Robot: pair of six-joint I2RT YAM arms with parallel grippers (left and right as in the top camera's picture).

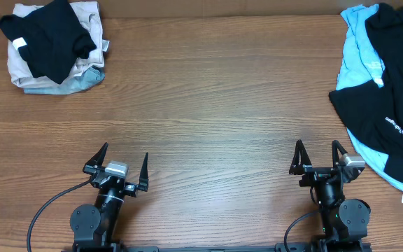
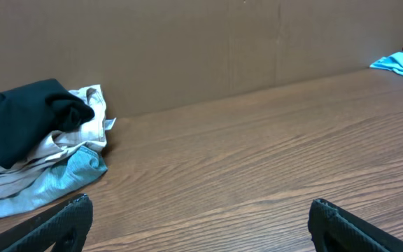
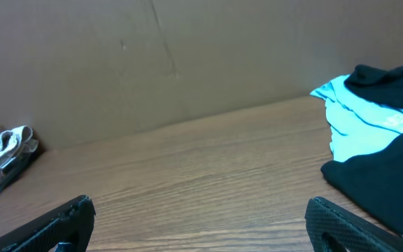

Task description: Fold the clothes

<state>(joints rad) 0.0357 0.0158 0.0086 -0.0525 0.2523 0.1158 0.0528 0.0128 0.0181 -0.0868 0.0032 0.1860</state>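
A large black T-shirt [image 1: 390,105] with small white logo lettering lies crumpled at the table's right edge, over a light blue T-shirt [image 1: 359,49] with a white tag. Both show at the right of the right wrist view, black [image 3: 380,175] and blue [image 3: 355,115]. My right gripper [image 1: 318,155] is open and empty near the front edge, left of that pile. My left gripper [image 1: 124,162] is open and empty at the front left, far from any cloth.
A stack of clothes [image 1: 54,45] sits at the far left corner, a black garment on top of beige and pale blue ones; it also shows in the left wrist view [image 2: 37,147]. A brown wall [image 2: 201,49] backs the wooden table [image 1: 208,105].
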